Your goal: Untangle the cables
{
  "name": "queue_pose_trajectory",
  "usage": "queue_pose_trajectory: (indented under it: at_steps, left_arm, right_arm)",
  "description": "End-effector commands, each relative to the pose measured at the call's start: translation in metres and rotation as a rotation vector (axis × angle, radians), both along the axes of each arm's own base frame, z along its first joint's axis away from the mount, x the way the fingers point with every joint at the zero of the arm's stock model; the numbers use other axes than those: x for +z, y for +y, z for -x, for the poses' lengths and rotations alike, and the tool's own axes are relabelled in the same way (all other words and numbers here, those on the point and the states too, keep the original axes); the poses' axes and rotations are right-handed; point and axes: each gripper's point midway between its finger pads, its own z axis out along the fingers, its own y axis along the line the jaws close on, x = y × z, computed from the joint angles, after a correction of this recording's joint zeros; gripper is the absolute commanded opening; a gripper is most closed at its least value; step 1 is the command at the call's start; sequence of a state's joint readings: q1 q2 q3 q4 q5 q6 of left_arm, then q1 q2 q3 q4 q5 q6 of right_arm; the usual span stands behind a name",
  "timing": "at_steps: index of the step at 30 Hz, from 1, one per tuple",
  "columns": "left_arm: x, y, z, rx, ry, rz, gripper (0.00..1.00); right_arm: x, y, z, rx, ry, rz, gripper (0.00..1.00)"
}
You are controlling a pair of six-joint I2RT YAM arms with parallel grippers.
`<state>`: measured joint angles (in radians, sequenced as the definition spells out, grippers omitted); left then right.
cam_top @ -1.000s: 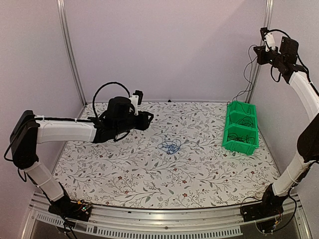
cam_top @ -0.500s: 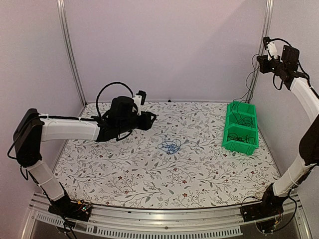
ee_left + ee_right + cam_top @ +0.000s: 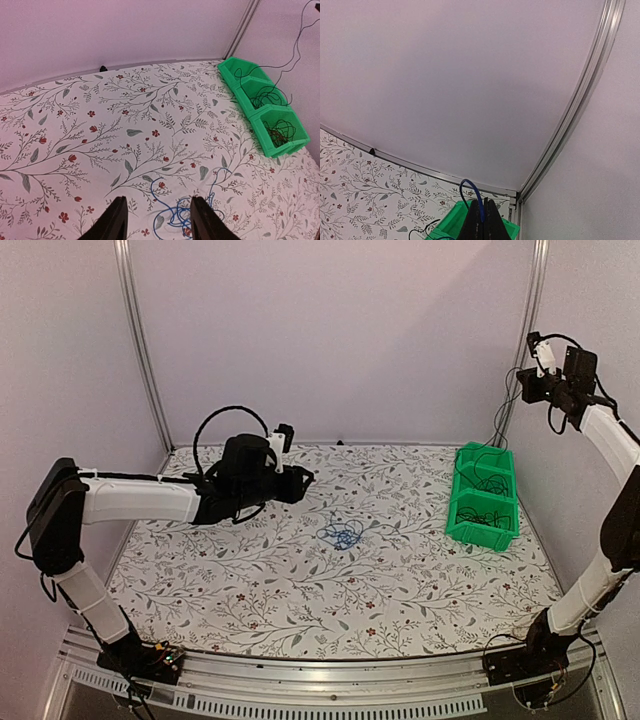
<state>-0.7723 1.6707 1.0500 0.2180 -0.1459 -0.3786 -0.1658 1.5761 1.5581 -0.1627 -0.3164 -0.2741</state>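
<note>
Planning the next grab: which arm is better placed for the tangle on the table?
Left. The left hand is open near the tangle; the right hand is high above the green bins, shut on a blue cable.

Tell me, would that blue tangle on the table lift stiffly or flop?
Probably floppy: the blue tangle lies in thin, loose loops flat on the table. Likely light, so a push would drag it, not roll it. The blue wire pinched in the right hand arches over, hinting at some spring.
</note>
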Motion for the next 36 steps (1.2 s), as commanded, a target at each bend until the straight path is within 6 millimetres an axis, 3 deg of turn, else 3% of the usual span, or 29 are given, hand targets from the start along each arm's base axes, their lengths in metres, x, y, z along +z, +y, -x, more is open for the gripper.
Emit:
queue_pose_trajectory:
  at_steps: [1, 10, 16, 20, 25, 36]
  left_arm:
    - [-0.002, -0.007, 0.002, -0.01, 0.009, 0.004, 0.46]
    - [-0.005, -0.007, 0.002, -0.011, 0.015, -0.002, 0.46]
    - [-0.008, -0.004, 0.004, -0.009, 0.024, -0.009, 0.46]
    - [-0.01, -0.004, 0.005, -0.008, 0.03, -0.007, 0.46]
    - [-0.009, -0.004, 0.005, -0.009, 0.031, -0.001, 0.46]
    - [-0.011, -0.005, 0.007, -0.015, 0.046, -0.005, 0.46]
  right_arm:
    - [0.003, -0.013, -0.003, -0.025, -0.022, 0.007, 0.0]
    - [-0.063, -0.024, -0.004, -0.043, 0.114, 0.078, 0.0]
    - [-0.116, -0.009, 0.008, 0.054, 0.277, 0.08, 0.0]
    - [-0.164, 0.002, 0.016, 0.122, 0.444, 0.02, 0.0]
    - [-0.213, 0.003, 0.023, 0.137, 0.599, -0.007, 0.0]
    - [-0.291, -0.004, 0.022, 0.138, 0.86, -0.033, 0.0]
